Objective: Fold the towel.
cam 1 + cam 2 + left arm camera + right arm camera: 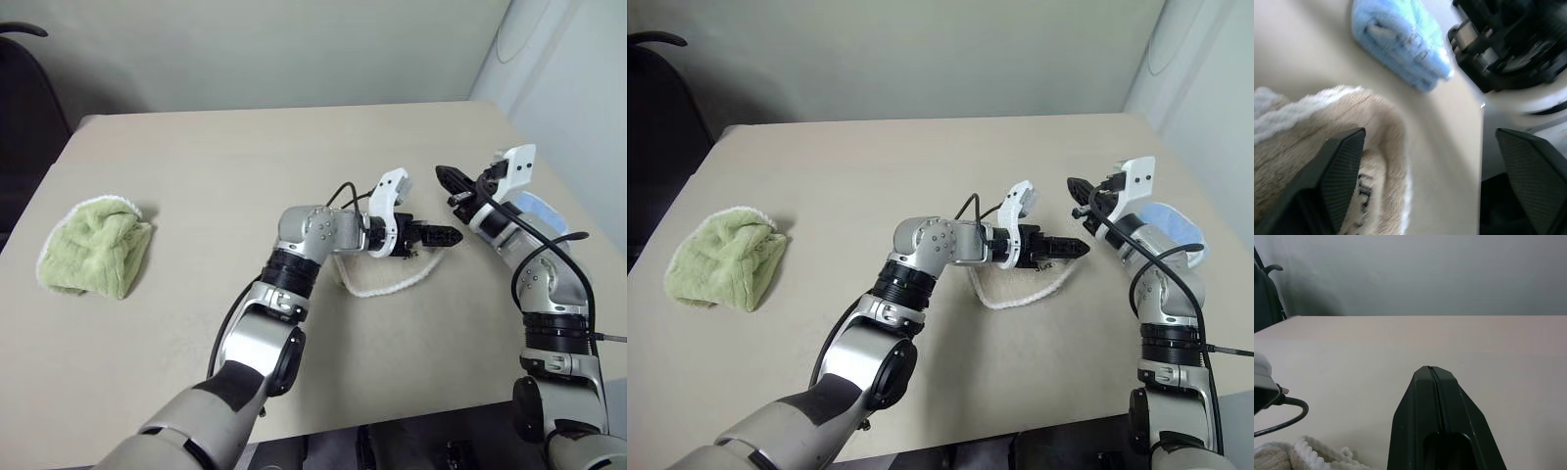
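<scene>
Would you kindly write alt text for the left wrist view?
The left gripper's two black fingers stand wide apart over the folded beige towel, whose dark lettering shows beside one finger. A light-blue cloth lies beyond on the table.

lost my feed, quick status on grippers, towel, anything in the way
Left gripper open, fingers astride the beige towel edge. Right gripper shut, empty, raised beside it. Blue cloth close by; green towel far off.

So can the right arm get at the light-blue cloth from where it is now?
Probably not easily. The light-blue cloth lies right under the right arm's forearm, behind the right gripper, which is shut and points away across the table. The arm would likely have to pull back first.
</scene>
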